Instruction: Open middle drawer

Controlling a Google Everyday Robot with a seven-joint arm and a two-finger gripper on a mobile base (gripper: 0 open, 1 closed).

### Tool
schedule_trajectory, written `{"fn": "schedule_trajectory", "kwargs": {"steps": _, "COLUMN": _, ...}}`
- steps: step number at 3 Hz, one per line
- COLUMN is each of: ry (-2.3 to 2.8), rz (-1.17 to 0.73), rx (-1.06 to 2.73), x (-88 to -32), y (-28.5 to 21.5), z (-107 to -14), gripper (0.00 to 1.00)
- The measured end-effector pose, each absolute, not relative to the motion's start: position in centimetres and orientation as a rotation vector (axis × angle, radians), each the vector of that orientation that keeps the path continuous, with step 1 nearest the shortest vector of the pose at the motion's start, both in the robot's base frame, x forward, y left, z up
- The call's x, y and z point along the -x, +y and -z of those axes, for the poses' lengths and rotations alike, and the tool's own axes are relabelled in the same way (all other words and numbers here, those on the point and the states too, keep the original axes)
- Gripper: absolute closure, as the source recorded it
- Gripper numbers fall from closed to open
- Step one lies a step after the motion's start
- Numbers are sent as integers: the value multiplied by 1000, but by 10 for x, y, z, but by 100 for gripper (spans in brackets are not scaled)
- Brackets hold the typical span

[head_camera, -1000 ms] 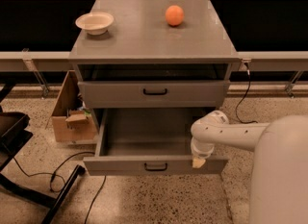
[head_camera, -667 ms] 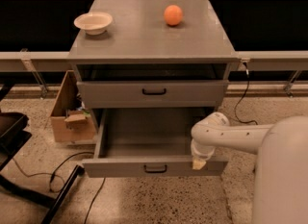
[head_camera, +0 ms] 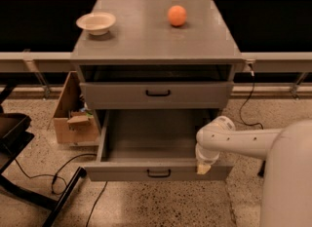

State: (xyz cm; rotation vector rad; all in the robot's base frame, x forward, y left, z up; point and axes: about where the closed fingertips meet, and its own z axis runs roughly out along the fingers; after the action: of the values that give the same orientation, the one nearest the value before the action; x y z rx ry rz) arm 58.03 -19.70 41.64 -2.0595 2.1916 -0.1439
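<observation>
Hardly anything has shifted in the last second: the middle drawer [head_camera: 146, 141] sits pulled well out, with the tool [head_camera: 202, 167] at the right end of its front lip. I can't tell whether the tool is clamped. Opening looks done; I'd next let go and back away.

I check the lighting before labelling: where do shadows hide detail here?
Camera view: the bowl casts a soft shadow on the cabinet top; the recess under it is dark; the middle drawer, pulled out, is dimmer toward its back; the gripper at its front right corner is lit.
</observation>
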Motion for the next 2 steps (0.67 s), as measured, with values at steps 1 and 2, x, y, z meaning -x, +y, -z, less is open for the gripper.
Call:
{"fn": "schedule_trajectory", "kwargs": {"steps": 1, "ry": 2170, "rz": 164, "rx": 2037, "x": -577, "y": -196, "z": -423, "gripper": 100}}
{"fn": "schedule_trajectory", "kwargs": {"steps": 2, "ry": 2159, "rz": 174, "rx": 2039, "x": -573, "y": -198, "z": -423, "gripper": 100}}
